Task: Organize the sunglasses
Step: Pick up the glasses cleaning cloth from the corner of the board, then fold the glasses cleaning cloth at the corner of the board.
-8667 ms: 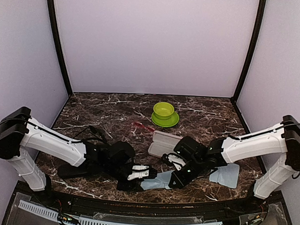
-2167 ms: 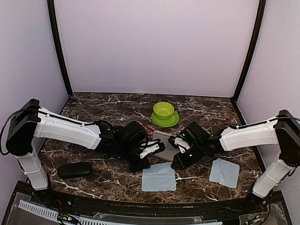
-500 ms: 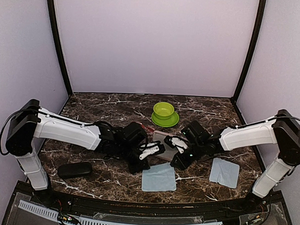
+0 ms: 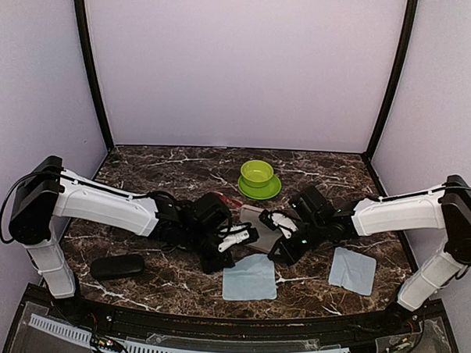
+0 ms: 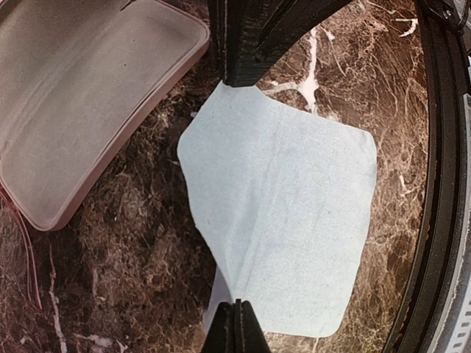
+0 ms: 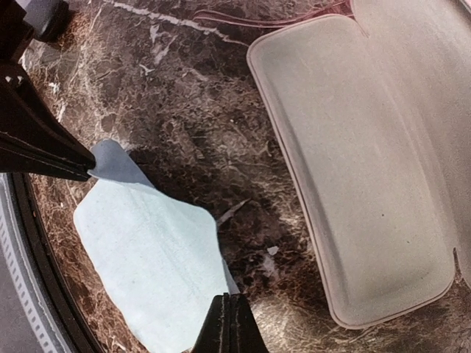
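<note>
Only a sliver of the red sunglasses (image 4: 234,200) shows. It is a thin red frame on the marble just off the far left corner of the pink case (image 6: 353,169), half hidden by the left arm's wrist. What can be seen of it runs roughly across the table, close to parallel with the case's far long side. Whether the temples are folded I cannot tell. The black-framed pair cannot be made out in any view.

The case lies open and bare inside, with its long axis also across the table. Both pincers work on its near side, opposite the glasses. The left gripper (image 5: 235,331) has its fingers pressed together and appears to pinch one corner of the blue cloth (image 5: 287,213), which lies just near of the case. The right gripper (image 6: 231,320), likewise pressed together, appears to pinch the neighbouring corner, and the edge between the two corners bows slack.

So the glasses lie behind both sets of fingertips, which point away from the case toward the cloth. The left gripper is the nearer one, since it sits by the case's left end, the end the frame lies off. By my judgement, reaching the frame means letting go of the cloth, drawing back over the case's left end, and coming down across the frame's long axis rather than along it.
</note>
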### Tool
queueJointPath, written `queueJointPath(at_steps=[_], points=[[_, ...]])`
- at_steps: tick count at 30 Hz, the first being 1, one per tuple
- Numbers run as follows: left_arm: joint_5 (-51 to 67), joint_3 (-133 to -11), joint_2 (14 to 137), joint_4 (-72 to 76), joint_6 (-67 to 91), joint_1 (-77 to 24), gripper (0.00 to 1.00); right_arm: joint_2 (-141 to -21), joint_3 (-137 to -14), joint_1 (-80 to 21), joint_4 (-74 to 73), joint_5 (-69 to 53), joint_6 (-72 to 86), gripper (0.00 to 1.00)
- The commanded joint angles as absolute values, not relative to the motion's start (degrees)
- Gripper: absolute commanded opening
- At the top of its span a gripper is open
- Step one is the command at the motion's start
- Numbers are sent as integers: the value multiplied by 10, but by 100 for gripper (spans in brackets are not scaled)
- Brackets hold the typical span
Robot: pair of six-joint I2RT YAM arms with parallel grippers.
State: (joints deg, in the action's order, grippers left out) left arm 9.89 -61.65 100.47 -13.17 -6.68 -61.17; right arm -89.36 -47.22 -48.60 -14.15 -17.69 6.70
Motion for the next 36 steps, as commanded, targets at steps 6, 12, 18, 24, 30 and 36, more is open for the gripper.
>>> queueJointPath(at_steps=[6, 12, 18, 24, 30, 36], points=[[117, -602, 973, -131, -72, -632, 0, -855, -444, -495, -159, -225, 69, 0], [113, -591, 968, -135, -70, -640, 0, -853, -433, -506, -162, -216, 88, 0], [112, -584, 968, -140, -69, -650, 0, -840, -427, -529, -166, -210, 111, 0], [111, -576, 970, -142, -61, -662, 0, -841, -422, -550, -173, -202, 124, 0], [109, -567, 969, -145, -53, -672, 0, -836, -416, -561, -178, -187, 143, 0], [107, -564, 972, -150, -49, -683, 0, -825, -405, -572, -177, -184, 158, 0]])
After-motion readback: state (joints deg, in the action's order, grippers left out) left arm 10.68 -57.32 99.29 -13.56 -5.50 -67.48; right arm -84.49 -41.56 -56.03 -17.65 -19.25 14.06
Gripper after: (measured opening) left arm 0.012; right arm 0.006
